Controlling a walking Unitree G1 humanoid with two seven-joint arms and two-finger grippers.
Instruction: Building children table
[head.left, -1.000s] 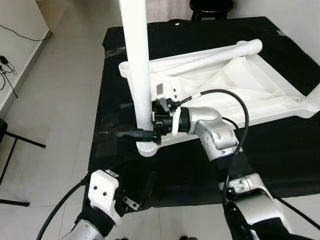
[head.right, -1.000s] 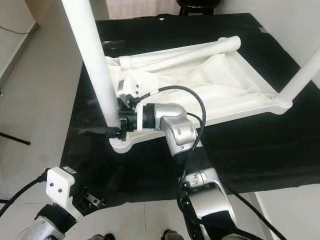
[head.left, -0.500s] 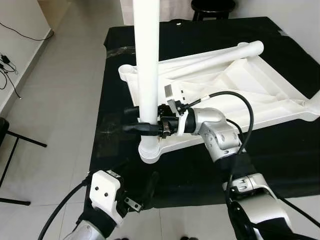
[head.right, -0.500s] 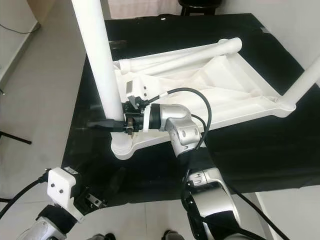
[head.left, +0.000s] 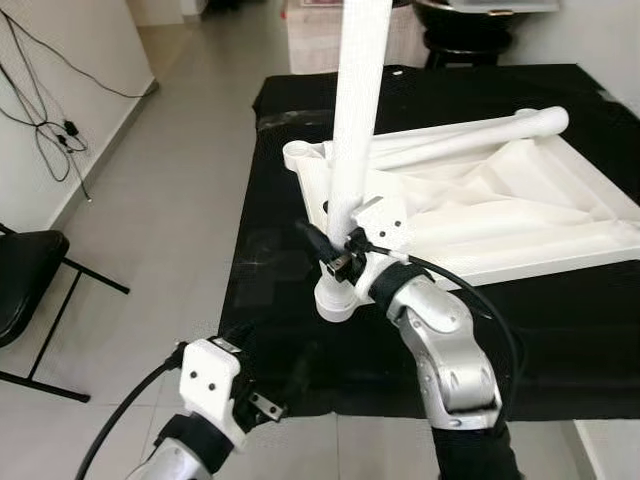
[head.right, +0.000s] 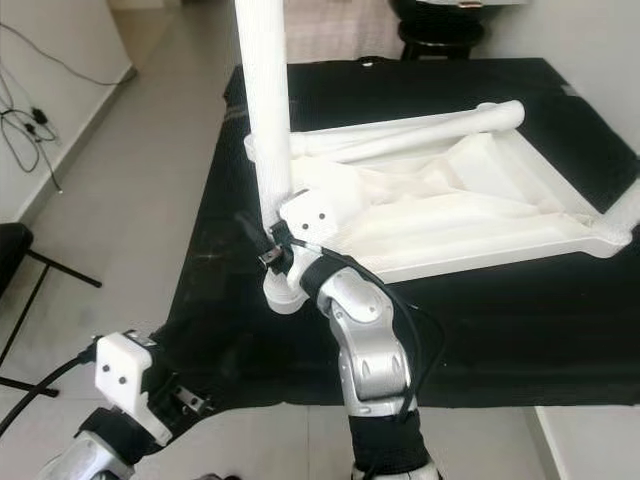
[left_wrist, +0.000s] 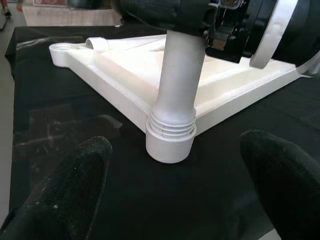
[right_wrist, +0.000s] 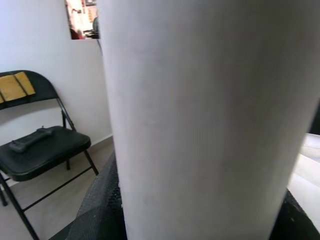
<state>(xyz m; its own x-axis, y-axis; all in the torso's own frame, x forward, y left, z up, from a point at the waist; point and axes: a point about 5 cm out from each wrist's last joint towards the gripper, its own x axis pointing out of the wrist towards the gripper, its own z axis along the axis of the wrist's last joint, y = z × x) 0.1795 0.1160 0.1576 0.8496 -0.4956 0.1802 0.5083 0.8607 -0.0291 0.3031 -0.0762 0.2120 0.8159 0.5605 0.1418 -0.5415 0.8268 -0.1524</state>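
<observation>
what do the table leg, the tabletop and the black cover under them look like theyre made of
Table leg: likely moulded plastic, matte white, with a ribbed threaded collar at its base. Tabletop: same white plastic look, its ribbed underside facing up. Black cover: probably cloth or thin sheeting, slightly wrinkled, with a faint sheen.

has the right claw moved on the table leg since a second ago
Yes. The right claw has swung around the table leg, from the tabletop side toward the robot's side.

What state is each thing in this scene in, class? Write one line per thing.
Table leg: upright, seated in the corner socket.
Tabletop: upside down on the black cloth.
Right gripper: shut on the table leg.
Left gripper: open, empty.
Folding chair: unfolded, a remote on its seat.
</observation>
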